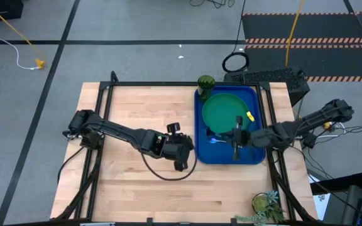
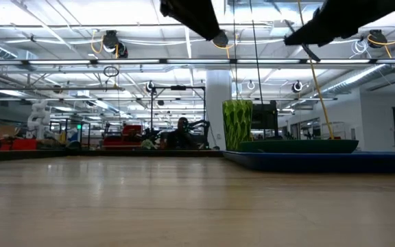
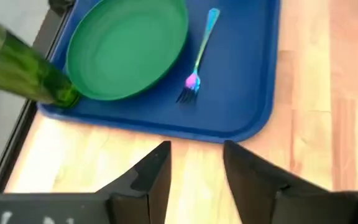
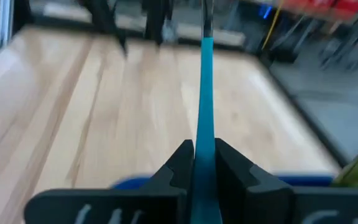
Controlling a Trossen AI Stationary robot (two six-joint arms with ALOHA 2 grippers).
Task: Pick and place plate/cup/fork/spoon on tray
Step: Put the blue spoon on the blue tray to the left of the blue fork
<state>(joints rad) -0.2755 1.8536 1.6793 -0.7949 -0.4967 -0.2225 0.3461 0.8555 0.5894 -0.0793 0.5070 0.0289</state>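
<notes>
On tray (image 1: pixel 255 156), plate (image 1: pixel 225 113), fork (image 3: pixel 199 55), cup (image 1: pixel 205 82)

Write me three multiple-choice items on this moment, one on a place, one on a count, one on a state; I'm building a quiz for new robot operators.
1. Where is the plate?
A. On the bare table
B. On the tray
C. Held by the left gripper

2. How many utensils lie loose on the tray in the left wrist view?
A. None
B. One
C. Three

3. What is the right gripper doing?
A. Clamping a blue utensil handle
B. Open and empty
C. Holding the cup

Answers:
1. B: the high view shows the green plate inside the blue tray's rim.
2. B: only the fork lies beside the plate.
3. A: in the right wrist view, the jaws are closed on the spoon, of which only the blue handle shows, sticking out ahead; the cup stands at the tray's far corner.
</notes>
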